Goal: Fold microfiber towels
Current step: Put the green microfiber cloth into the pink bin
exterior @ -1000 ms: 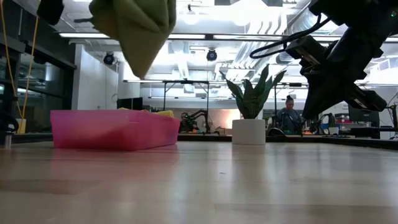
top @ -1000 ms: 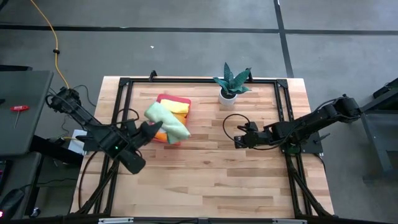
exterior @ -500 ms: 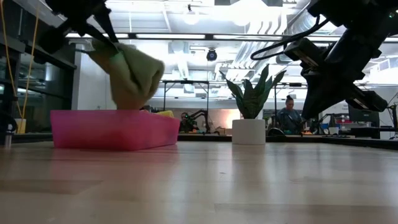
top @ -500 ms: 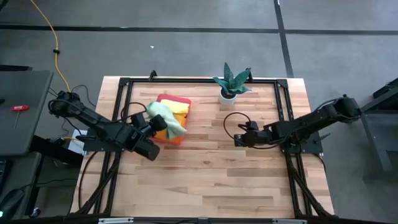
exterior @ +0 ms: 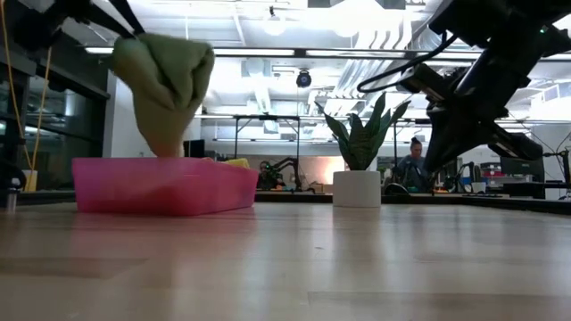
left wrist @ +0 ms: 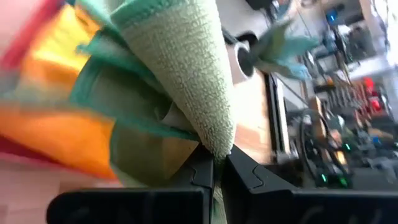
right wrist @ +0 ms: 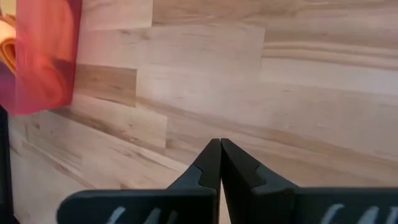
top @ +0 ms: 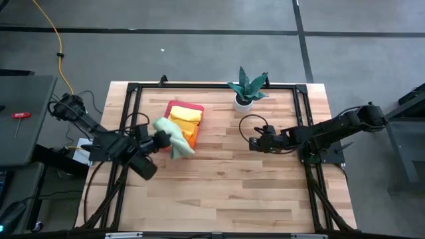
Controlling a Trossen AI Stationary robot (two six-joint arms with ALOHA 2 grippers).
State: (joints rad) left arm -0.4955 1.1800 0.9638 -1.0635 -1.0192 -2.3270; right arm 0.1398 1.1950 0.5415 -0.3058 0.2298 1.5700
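change since earlier: the left hand (top: 159, 139) has moved lower, carrying the pale green towel (top: 174, 136) from over the tray to its near corner; the right hand (top: 255, 143) has edged slightly toward the plant.
left hand: clenched on the pale green towel, which hangs bunched from the fingertips (left wrist: 208, 171), raised off the surface and overlapping the tray's front corner in the high view.
right hand: pinched shut on nothing, held above bare wood to the right of centre, well apart from the tray.
other towels: yellow towel (top: 184, 114) and orange towel (top: 191, 133) lie in the pink tray (top: 174, 105); any further cloths cannot be told.
surface: light butcher-block planks, framed by black rails (top: 212, 86); the tray sits at rear left of centre, a potted plant (top: 246, 89) in a white pot stands at rear centre.
room: grey floor with dark seams; yellow cable (top: 58, 46) at left; in the low view, ceiling lights, ducts, and a seated person (exterior: 415, 165) far behind the plant.
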